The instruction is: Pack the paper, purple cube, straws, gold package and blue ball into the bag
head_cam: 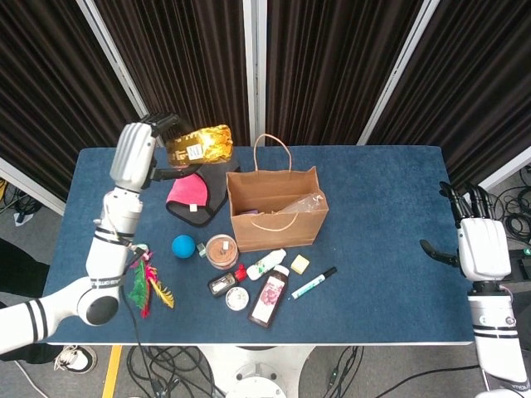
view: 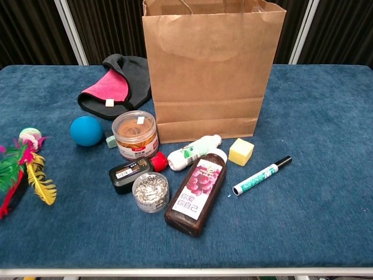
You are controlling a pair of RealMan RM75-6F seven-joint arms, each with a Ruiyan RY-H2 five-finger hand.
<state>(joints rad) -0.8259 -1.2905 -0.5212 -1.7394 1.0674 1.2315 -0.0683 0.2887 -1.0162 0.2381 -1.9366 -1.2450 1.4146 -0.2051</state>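
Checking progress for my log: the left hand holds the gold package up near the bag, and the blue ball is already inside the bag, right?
Not quite. The left hand does hold the gold package up near the bag, but the blue ball lies on the table, left of the bag, as the head view shows.

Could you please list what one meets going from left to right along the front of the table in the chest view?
Feathered shuttlecock toy with green, red and yellow plumes → black bottle with a red cap and a white label → dark brown bottle with a pink floral label → pale yellow foam cube → white marker pen with a black cap.
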